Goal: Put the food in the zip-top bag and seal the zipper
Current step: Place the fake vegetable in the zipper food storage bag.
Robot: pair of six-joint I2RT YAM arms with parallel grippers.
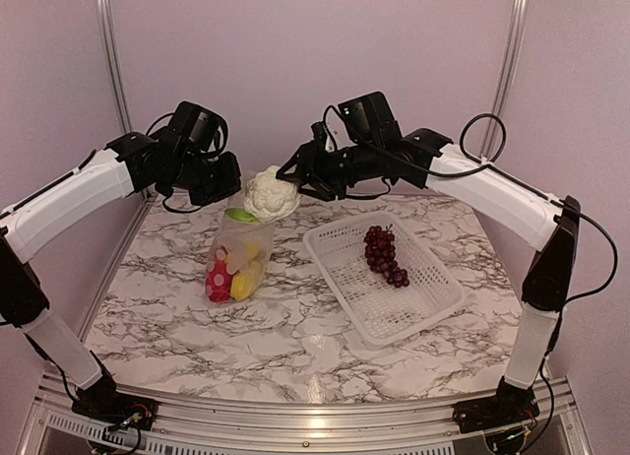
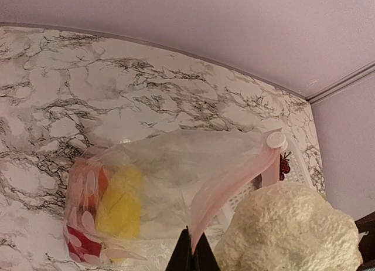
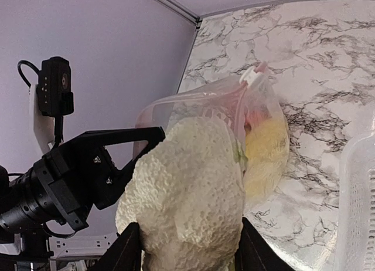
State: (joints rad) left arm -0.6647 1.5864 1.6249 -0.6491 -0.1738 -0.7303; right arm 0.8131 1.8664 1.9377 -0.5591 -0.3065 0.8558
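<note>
Left gripper [image 2: 191, 251] largely beyond lower edge

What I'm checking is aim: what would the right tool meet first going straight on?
Likely the open mouth of the zip-top bag, held by the left tool; its own cauliflower leads. Depth unclear.

White cauliflower [image 1: 271, 192] at open mouth of clear bag [image 1: 239, 263] — grapes [image 1: 384, 255] lie well apart.

No word, label, brand or number can be read in any view. The clear crinkly plastic bag [image 1: 236, 263] and the white latticed plastic basket [image 1: 418, 302] bear no print. Any marks on the small black camera block [image 3: 54, 86] are too small to read.
</note>
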